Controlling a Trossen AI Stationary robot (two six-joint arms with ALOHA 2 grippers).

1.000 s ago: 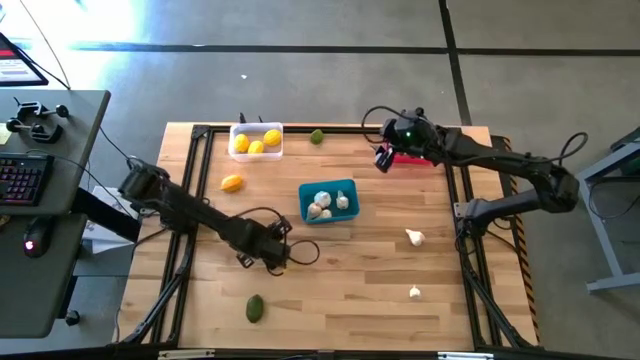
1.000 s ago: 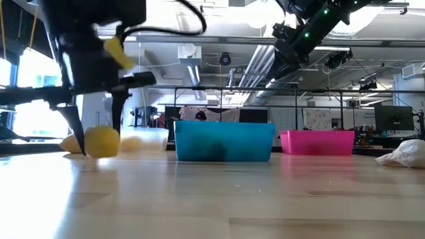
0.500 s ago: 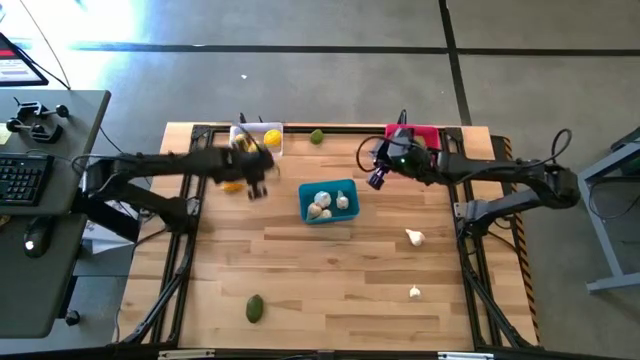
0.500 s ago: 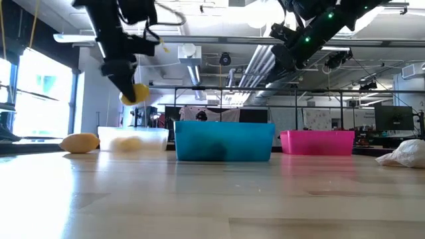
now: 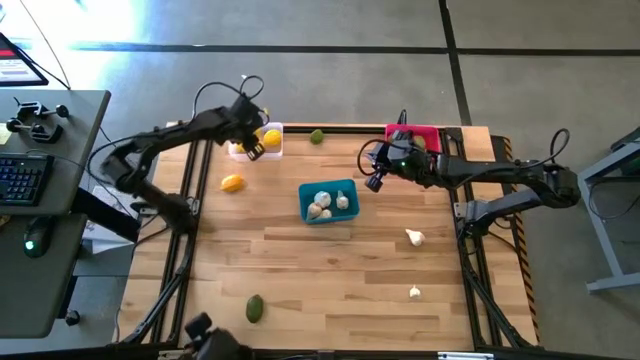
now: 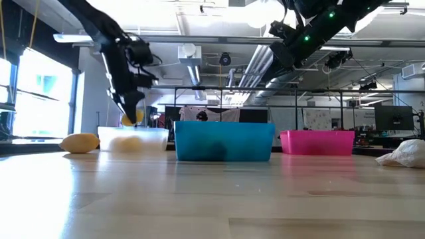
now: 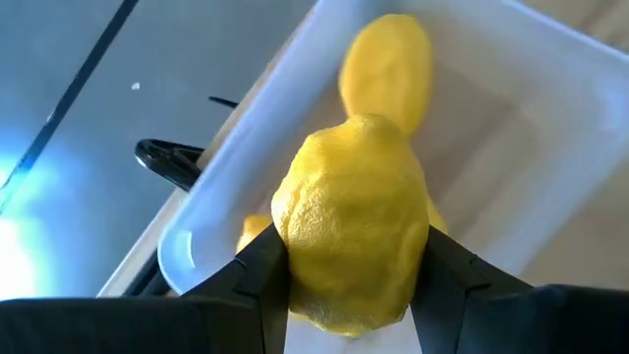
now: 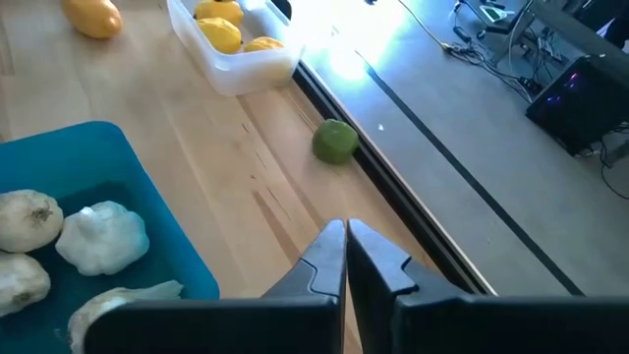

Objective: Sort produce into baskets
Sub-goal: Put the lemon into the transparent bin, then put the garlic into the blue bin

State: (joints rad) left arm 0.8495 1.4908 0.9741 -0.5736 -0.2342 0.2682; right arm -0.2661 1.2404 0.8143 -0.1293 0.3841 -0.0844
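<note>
- Since a second ago, the left gripper (image 7: 344,285) is swinging from mid-table to hover over the white basket (image 5: 240,150), fingers clamped on a lemon (image 7: 352,236).
- Opening squarely above the basket's middle is probably the safest way to drop it.
- Both wrist views are showing other lemons below; the right gripper (image 8: 346,258), pinched empty, is waiting near the green fruit (image 8: 335,141).

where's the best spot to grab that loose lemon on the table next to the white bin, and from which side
Take the loose lemon across its narrow middle, coming straight down from above. It lies on its side on the bare table, its long axis running roughly left to right, so fingers closing across the short width should seat best. It sits clear of the white bin, leaving room on both sides.
</note>
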